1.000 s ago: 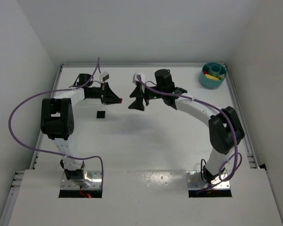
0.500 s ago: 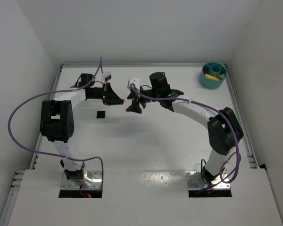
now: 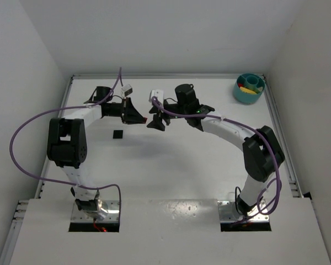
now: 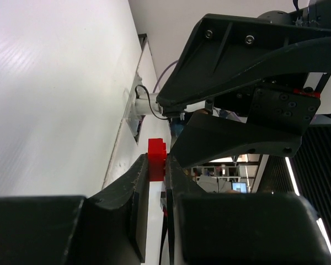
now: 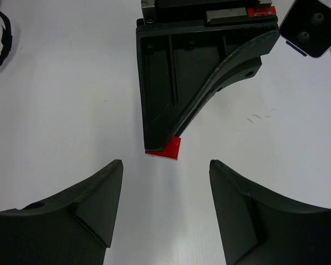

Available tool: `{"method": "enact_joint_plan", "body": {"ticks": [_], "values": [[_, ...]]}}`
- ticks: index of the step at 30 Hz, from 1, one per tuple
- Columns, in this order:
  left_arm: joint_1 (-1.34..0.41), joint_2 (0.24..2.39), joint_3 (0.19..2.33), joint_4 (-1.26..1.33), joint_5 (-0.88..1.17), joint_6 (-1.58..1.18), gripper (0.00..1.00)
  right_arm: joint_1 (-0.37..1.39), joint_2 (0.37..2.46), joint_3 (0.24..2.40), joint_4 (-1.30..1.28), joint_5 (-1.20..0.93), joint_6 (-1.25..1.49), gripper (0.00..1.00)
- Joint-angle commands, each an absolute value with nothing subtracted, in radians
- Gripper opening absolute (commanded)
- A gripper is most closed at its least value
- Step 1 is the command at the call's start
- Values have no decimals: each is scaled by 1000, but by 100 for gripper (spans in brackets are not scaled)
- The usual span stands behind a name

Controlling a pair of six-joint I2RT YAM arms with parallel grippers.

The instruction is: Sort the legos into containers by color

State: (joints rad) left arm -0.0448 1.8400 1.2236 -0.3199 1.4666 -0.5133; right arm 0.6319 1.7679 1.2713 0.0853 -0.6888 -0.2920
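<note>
A small red lego (image 4: pixel 156 159) is pinched at the tips of my left gripper (image 3: pixel 144 118), which is shut on it and held above the table at mid-back. My right gripper (image 5: pixel 165 164) faces it with its jaws open, and the red lego (image 5: pixel 170 149) sits just ahead of the gap between them. The two grippers nearly meet tip to tip, the right gripper (image 3: pixel 156 119) on the right. A black lego (image 3: pixel 118 134) lies on the table below the left gripper. The teal container bowl (image 3: pixel 248 95) stands at the back right with yellow and red pieces inside.
White walls enclose the table on three sides. A raised rail (image 3: pixel 279 132) runs along the right edge. Purple cables (image 3: pixel 22 132) loop off both arms. A black loop (image 5: pixel 5 38) lies at the upper left of the right wrist view.
The right gripper has moved left toward the left gripper, and the left gripper has edged right with the red lego. The gap between them has narrowed.
</note>
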Motion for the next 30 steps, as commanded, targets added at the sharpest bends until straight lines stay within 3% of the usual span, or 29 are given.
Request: {"method": "enact_joint_plan", "body": {"ticks": [1,11,19,23,30], "values": [[-63,1799,1232,-302,1595,-511,10,650,1770,1281,130,-707,-295,65],[-72,1790,1232,-302,1595,-502,10,660,1790,1299,140,-707,-295,62],[-72,1781,1232,-302,1595,-502,10,660,1799,1290,140,-707,-295,52],[-81,1772,1223,-302,1586,-502,10,660,1799,1290,149,-707,-295,42],[-81,1772,1212,-302,1577,-502,10,660,1790,1290,149,-698,-295,41]]}}
